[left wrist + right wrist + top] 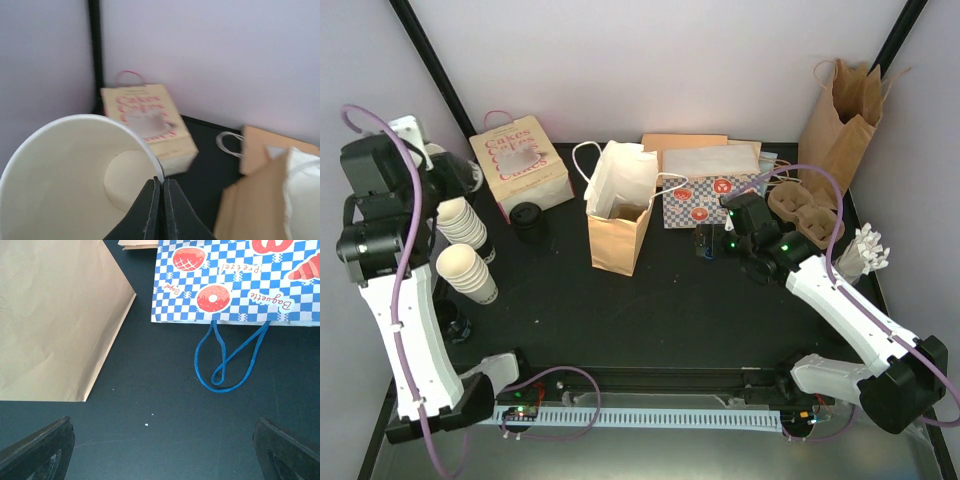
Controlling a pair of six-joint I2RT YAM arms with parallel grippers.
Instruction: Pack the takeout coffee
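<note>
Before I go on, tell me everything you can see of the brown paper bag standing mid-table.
The brown paper bag is plain kraft paper, upright on the black table with its mouth open. White paper sticks up out of it; a white cord handle loops at its left rim. Nothing grips it; the open right hand is to its right, apart.

On the left I count one lidded coffee cup (527,222), one cake box (518,165) and two stacks of lidless cups (467,270). Two brown paper bags (618,215) stand upright; towards the right lie one blue checked bag (705,200) and one cup carrier (805,215).
</note>
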